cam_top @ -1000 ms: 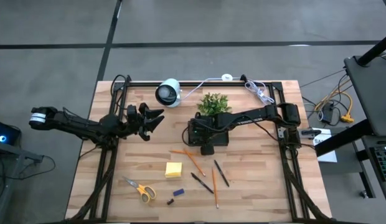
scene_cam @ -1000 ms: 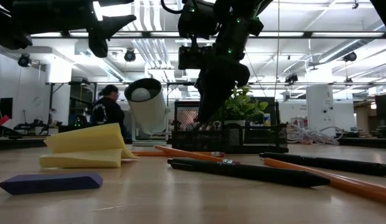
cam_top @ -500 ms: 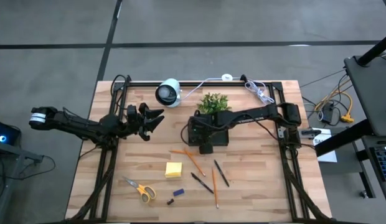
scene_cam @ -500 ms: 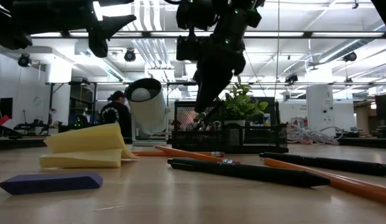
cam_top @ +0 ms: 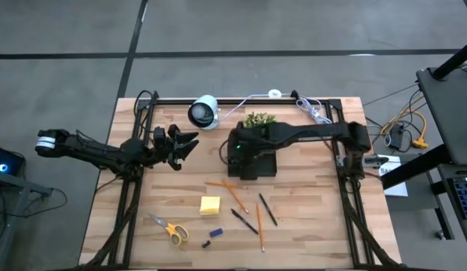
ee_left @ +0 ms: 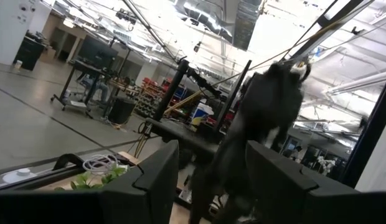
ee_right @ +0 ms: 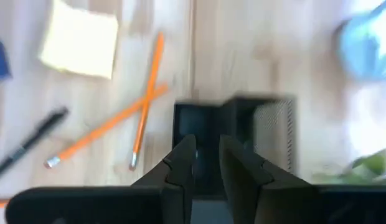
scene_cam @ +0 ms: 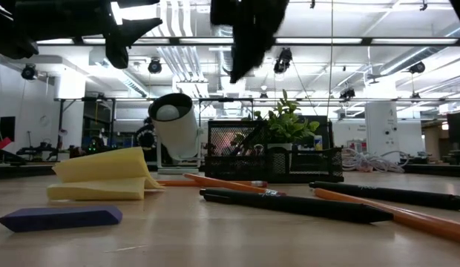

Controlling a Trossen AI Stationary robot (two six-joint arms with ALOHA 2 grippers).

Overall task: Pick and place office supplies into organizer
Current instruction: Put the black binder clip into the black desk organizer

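Observation:
The black mesh organizer (cam_top: 262,164) stands mid-table in front of the plant. My right gripper (ee_right: 207,158) hangs high above its left part (scene_cam: 241,63), fingers pointing down, a narrow gap between them with nothing in it. Loose on the wood nearer the front lie a yellow sticky pad (cam_top: 210,204), yellow-handled scissors (cam_top: 169,229), a blue block (cam_top: 216,232), a small dark clip (cam_top: 206,244), crossed orange pencils (ee_right: 146,93), another orange pencil (cam_top: 258,226) and two dark pens (cam_top: 245,220) (cam_top: 267,209). My left gripper (cam_top: 187,143) waits open at the left, raised off the table.
A white round lamp (cam_top: 203,112) and a potted plant (cam_top: 257,119) stand behind the organizer. White cable (cam_top: 312,111) lies at the back right. Black frame rails (cam_top: 128,203) run along both sides and the far edge. Bare wood lies between the supplies and the front edge.
My right gripper has risen from down at the organizer to well above it, staying over the organizer's left part. The supplies on the table have kept their places.

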